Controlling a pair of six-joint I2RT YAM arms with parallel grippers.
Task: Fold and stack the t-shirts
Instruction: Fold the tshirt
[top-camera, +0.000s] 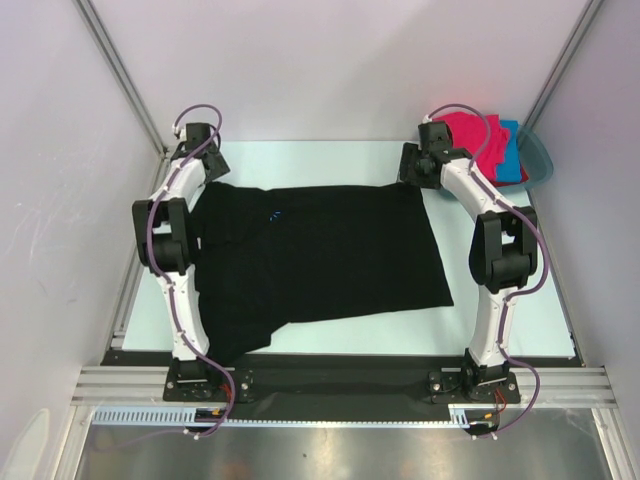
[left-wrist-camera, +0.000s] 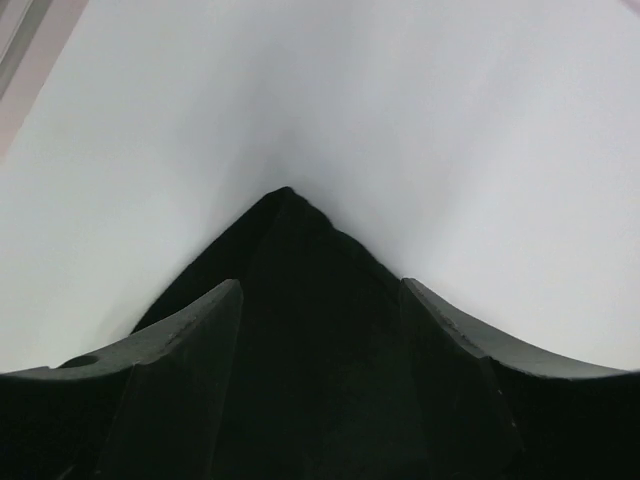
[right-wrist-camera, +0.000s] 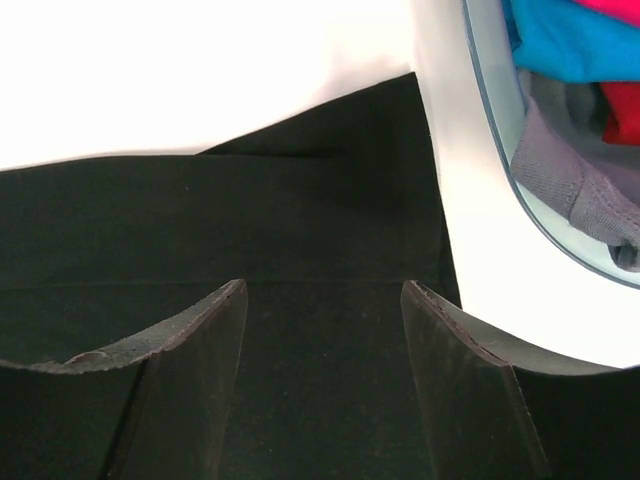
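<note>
The black t-shirt (top-camera: 330, 250) lies spread across your worktop (top-camera: 300, 160), with one corner trailing toward the near left. At the far right corner, the teal basin (top-camera: 540, 160) holds the pink t-shirt (top-camera: 475, 135) and the blue t-shirt (top-camera: 512, 162). Your left pincer (left-wrist-camera: 320, 300) and right pincer (right-wrist-camera: 325, 295) both stand open at the black cloth's far edge, gripping nothing.

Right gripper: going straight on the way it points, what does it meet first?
Most likely the black t-shirt spread right ahead of the right gripper; the basin sits off to the side, out of line.
</note>
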